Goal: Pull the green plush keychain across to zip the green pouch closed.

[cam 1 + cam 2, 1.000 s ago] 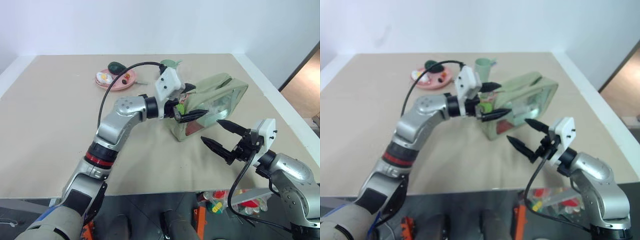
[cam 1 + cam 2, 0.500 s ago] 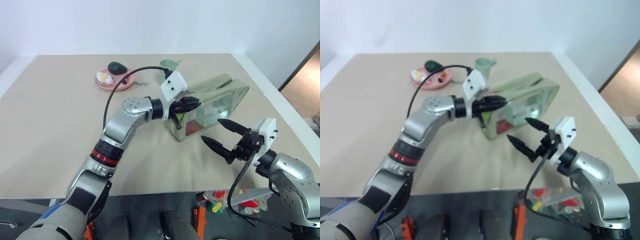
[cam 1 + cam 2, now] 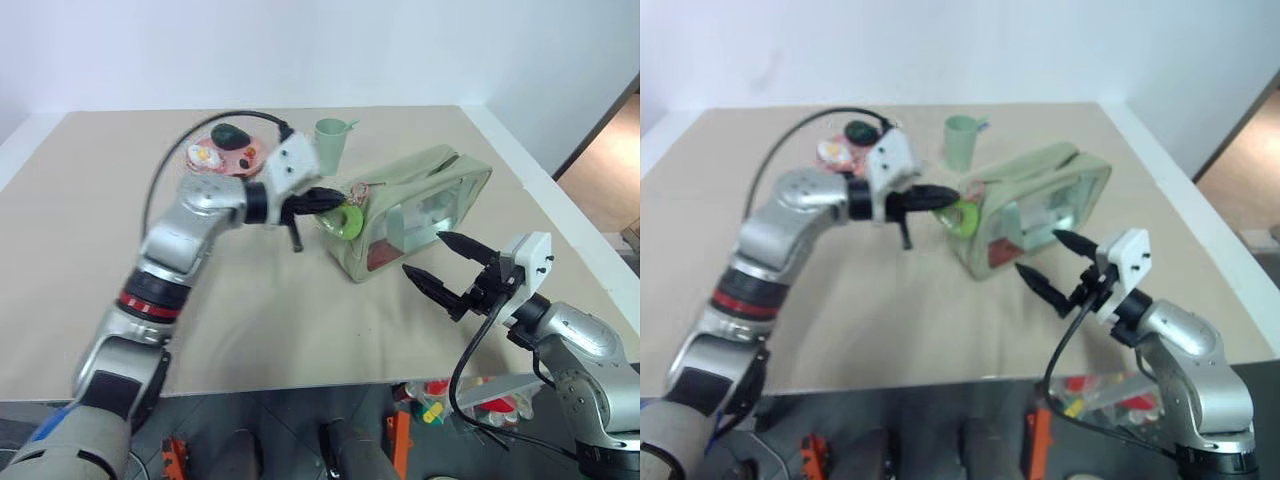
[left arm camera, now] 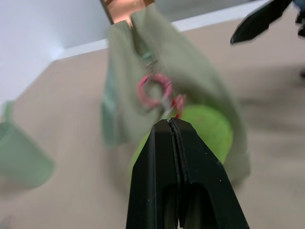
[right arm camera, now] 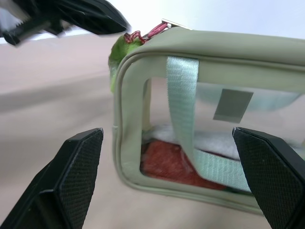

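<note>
The pale green pouch (image 3: 430,190) lies on the table right of centre, one clear side panel facing me, with something red inside. At its near left end hangs the lime-green plush keychain (image 3: 345,222), beside a pink ring (image 4: 155,90). My left gripper (image 3: 338,198) is shut, its tips pinched at the top of the keychain (image 4: 209,129). The pouch's top seam looks drawn together. My right gripper (image 3: 423,254) stands wide open in front of the pouch's clear panel (image 5: 214,109), a little apart from it and holding nothing.
A pale green cup (image 3: 329,143) stands just behind the pouch. Further left sits a pink plate (image 3: 225,160) with a dark green toy (image 3: 232,135) and other small pieces. The table's right edge (image 3: 560,200) runs close to the pouch.
My left gripper closed at the pouch's top, then swung left, and the keychain shifted a little left at the pouch's left end. The right gripper stayed still.
</note>
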